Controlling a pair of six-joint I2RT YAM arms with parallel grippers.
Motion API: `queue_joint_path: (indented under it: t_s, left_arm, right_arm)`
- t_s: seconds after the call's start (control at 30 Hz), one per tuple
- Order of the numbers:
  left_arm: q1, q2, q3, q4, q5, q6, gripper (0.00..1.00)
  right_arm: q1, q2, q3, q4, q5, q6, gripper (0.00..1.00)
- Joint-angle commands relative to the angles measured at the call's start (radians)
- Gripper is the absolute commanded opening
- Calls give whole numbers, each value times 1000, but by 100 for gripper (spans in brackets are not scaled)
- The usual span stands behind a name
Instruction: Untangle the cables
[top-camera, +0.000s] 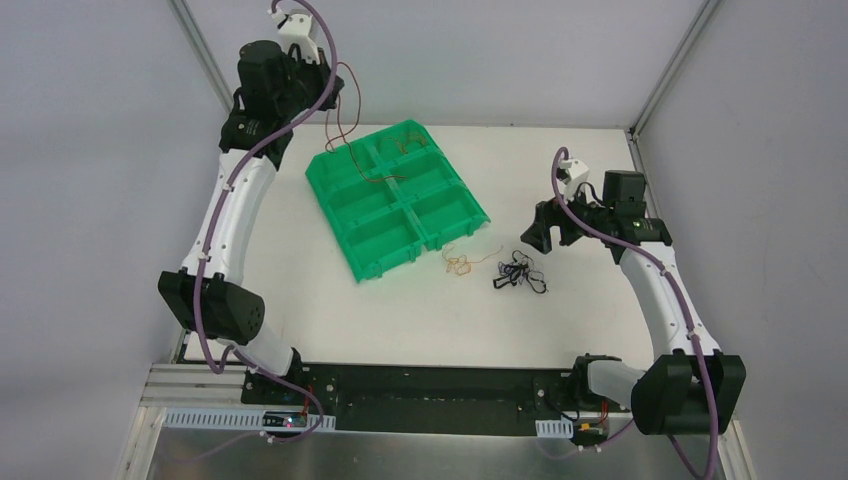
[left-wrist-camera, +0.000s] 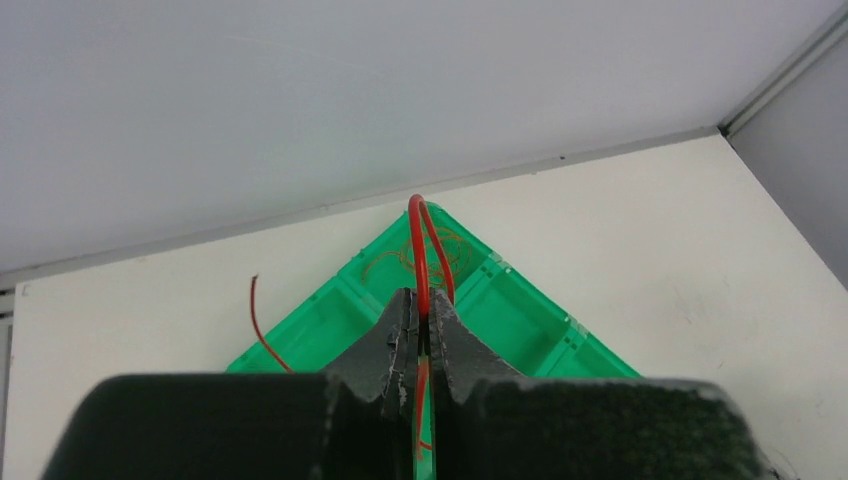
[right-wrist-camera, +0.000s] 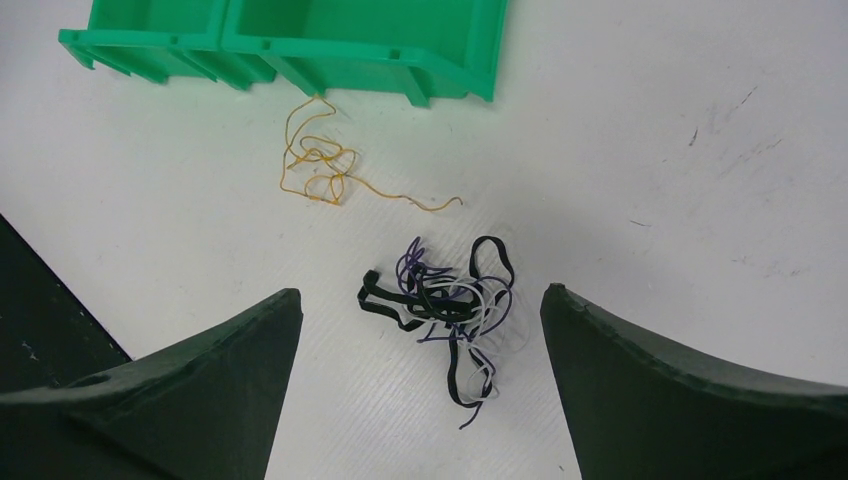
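My left gripper (left-wrist-camera: 427, 310) is shut on a thin red wire (left-wrist-camera: 418, 240), held high over the green tray's (left-wrist-camera: 520, 310) far corner. In the top view the gripper (top-camera: 336, 97) is raised at the back left and the red wire (top-camera: 352, 112) hangs down into the tray (top-camera: 372, 240). A thin orange wire (left-wrist-camera: 455, 250) lies coiled in the tray's far compartment. My right gripper (right-wrist-camera: 420, 291) is open and empty above a tangle of black, white and purple wires (right-wrist-camera: 450, 305) on the table. A yellow-orange wire (right-wrist-camera: 318, 165) lies loose between the tangle and the tray.
The tray (right-wrist-camera: 300, 40) has several compartments and sits tilted at the table's middle back. In the top view the yellow-orange wire (top-camera: 460, 263) and the tangle (top-camera: 518, 272) lie just right of its near corner, with the right gripper (top-camera: 532, 234) beside them. Walls close in the table.
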Motion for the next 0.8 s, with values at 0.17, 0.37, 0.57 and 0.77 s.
queue_joint_path:
  t_s: [0.17,0.37,0.57,0.77]
  left_arm:
    - [176,127,122,-83,18,-266,0]
    - [195,141,92,-46,74,-342,0]
    - [219,176,53,-42,-42,-404,0]
    - [275,260,75,-41,-44,-525,0]
  right_arm:
    - [5,16,45,-58,23,-1,93]
    - [6,15,52,-86,35,-5,93]
    - [14,15,62,-99,47,6,93]
    - [30,26,86,-128,71,-3,93]
